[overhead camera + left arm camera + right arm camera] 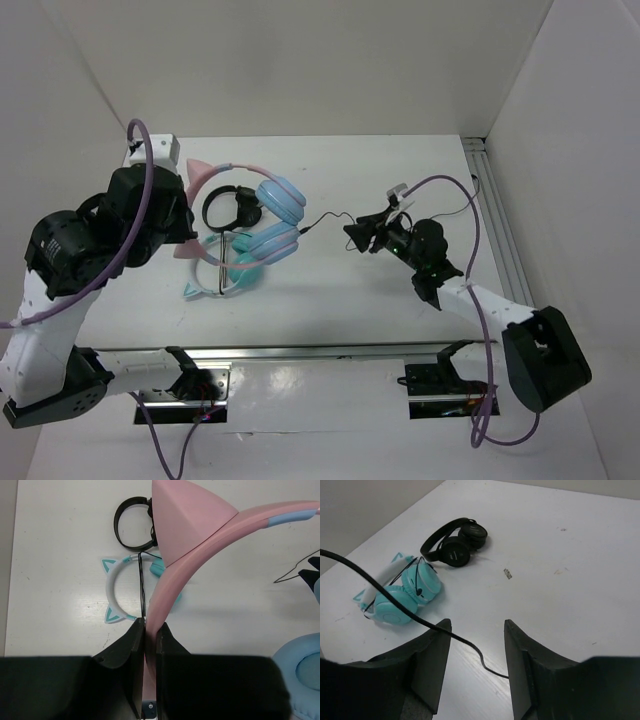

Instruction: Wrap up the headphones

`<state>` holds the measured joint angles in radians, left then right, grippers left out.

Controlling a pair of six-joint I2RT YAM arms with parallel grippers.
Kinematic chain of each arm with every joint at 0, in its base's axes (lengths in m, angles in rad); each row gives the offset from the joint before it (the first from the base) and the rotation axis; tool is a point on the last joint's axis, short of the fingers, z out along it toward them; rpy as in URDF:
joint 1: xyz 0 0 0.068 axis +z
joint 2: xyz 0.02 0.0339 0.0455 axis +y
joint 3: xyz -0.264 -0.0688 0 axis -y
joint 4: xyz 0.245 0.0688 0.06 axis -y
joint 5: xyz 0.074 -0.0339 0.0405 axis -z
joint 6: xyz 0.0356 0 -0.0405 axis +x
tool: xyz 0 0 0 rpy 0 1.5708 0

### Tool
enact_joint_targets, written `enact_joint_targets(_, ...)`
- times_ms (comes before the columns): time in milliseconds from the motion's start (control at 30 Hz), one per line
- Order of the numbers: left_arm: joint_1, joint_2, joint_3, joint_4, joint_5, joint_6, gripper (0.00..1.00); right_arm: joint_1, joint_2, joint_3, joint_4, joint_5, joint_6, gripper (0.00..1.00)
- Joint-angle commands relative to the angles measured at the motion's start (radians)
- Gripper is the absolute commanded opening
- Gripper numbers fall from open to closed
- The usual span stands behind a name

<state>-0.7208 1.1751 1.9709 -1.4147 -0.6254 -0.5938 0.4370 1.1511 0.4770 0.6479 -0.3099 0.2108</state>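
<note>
The headphones have a pink cat-ear headband point(238, 166) and light blue ear cups point(283, 200). They hang lifted above the table. My left gripper point(150, 627) is shut on the pink headband point(200, 545) near one cat ear. One blue cup point(300, 675) shows at the lower right of the left wrist view. The thin black cable point(328, 219) runs from the cups to my right gripper point(360, 235). In the right wrist view the right gripper point(476, 625) is open, and the cable point(460, 639) crosses the gap between its fingers.
A teal-cupped pair with a whitish headband point(230, 272) lies on the table under the lifted headphones, and also shows in the right wrist view point(402, 592). A small all-black pair point(232, 207) lies behind it. A rail point(495, 220) runs along the table's right edge.
</note>
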Motion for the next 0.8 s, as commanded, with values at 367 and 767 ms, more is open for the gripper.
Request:
enact_joint_targets(367, 0.007, 0.031, -0.244, 0.236, -0.266, 0.069, 0.00, -0.011, -0.185, -0.005, -0.117, 0.318, 0.047, 0.00)
enact_joint_targets(767, -0.139, 0.339, -0.442, 0.428, 0.153, 0.319, 0.00, 0.043, -0.436, 0.244, -0.586, 0.275, -0.129, 0.00)
